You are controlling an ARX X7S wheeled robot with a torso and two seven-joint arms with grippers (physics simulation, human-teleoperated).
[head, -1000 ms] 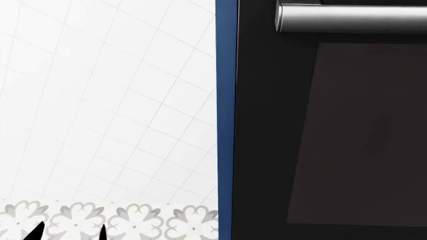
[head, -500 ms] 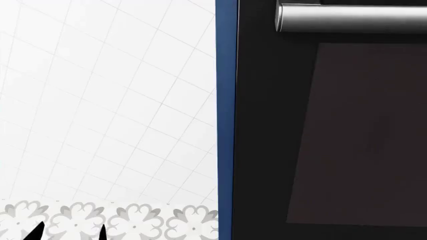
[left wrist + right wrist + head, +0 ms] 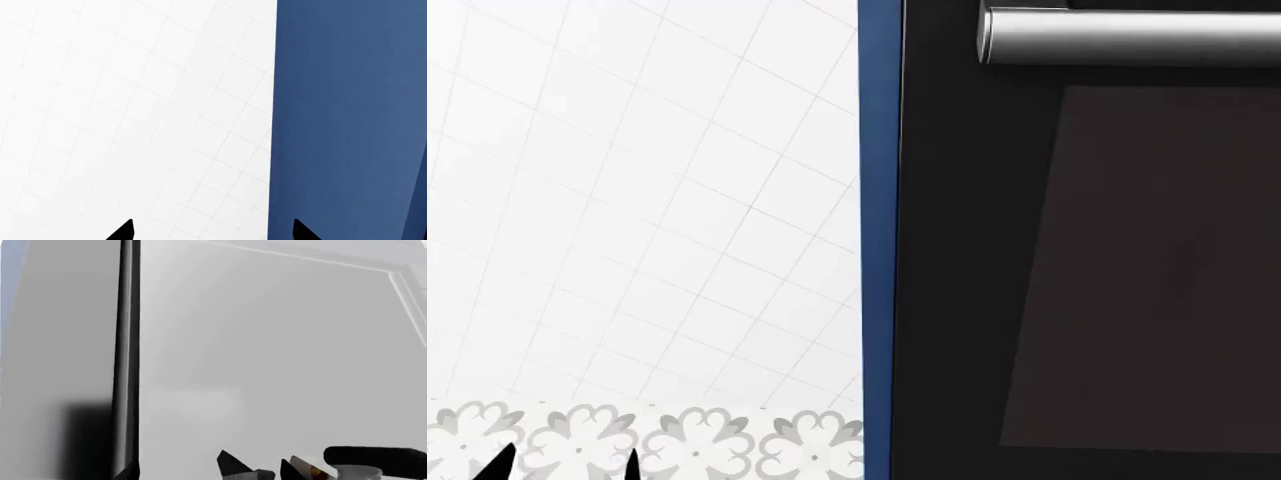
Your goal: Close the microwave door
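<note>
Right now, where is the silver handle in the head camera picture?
The silver handle is at the top right of the head view, lying across the black door above its dark window, to the right of the blue panel.

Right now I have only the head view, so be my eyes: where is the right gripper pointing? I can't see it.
Observer: The right gripper faces a plain grey panel, close up.
Operator: And the left gripper?
Observer: The left gripper is open, nothing between its fingertips, aimed where white tiles meet a blue panel.
</note>
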